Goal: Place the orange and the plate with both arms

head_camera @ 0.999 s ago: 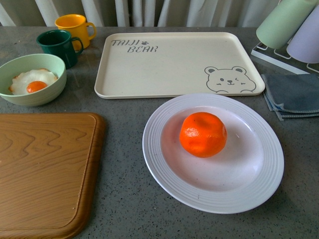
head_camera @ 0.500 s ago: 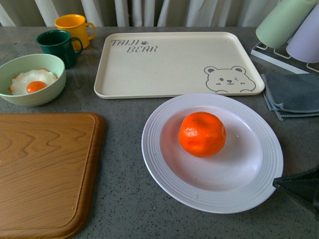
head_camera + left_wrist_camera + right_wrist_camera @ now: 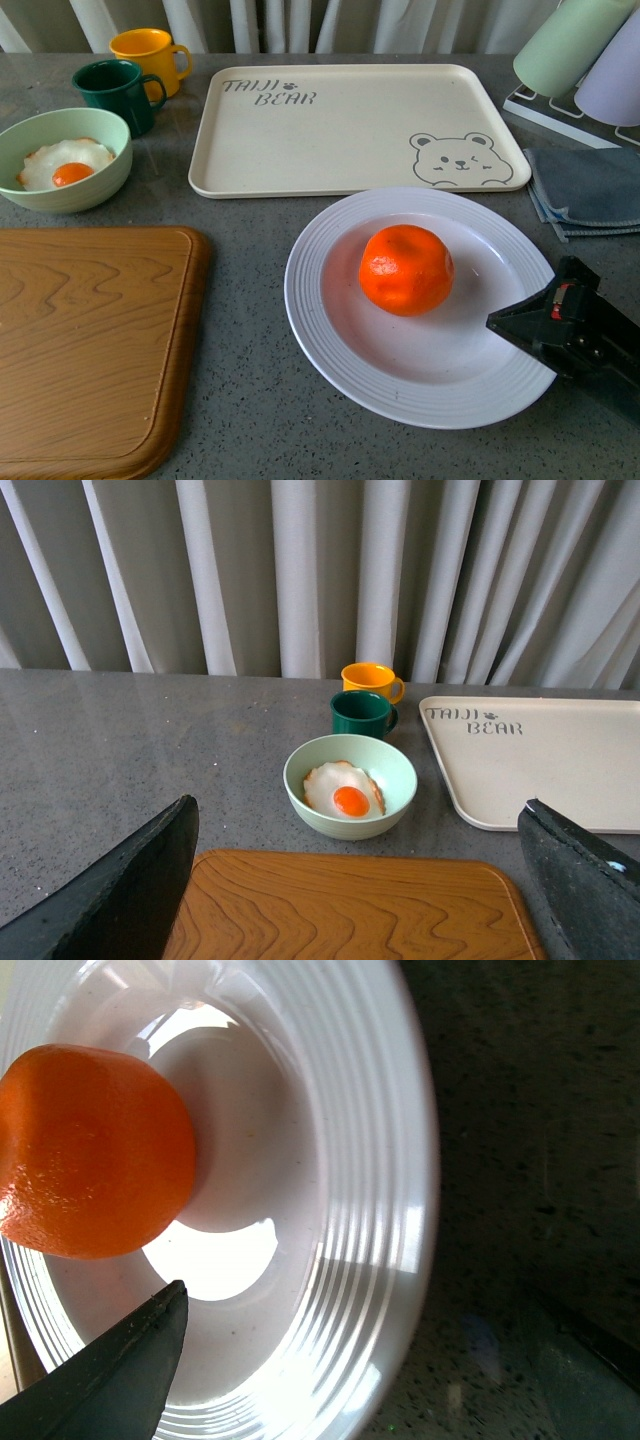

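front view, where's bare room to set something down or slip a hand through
Free: the bear tray, the cutting board, and the grey table strip between board and plate. Crowded: the back left corner with mugs and bowl, and the plate's right rim, where the right gripper sits.

One orange [image 3: 406, 270], one plate [image 3: 312, 300], one tray [image 3: 350, 130], one bowl [image 3: 72, 196], one fried egg [image 3: 66, 164], one wooden board [image 3: 90, 340], one cloth [image 3: 590, 190]. Two mugs: yellow mug [image 3: 148, 52], green mug [image 3: 116, 92]. Two upturned cups: pale green cup [image 3: 570, 45], lilac cup [image 3: 615, 78].
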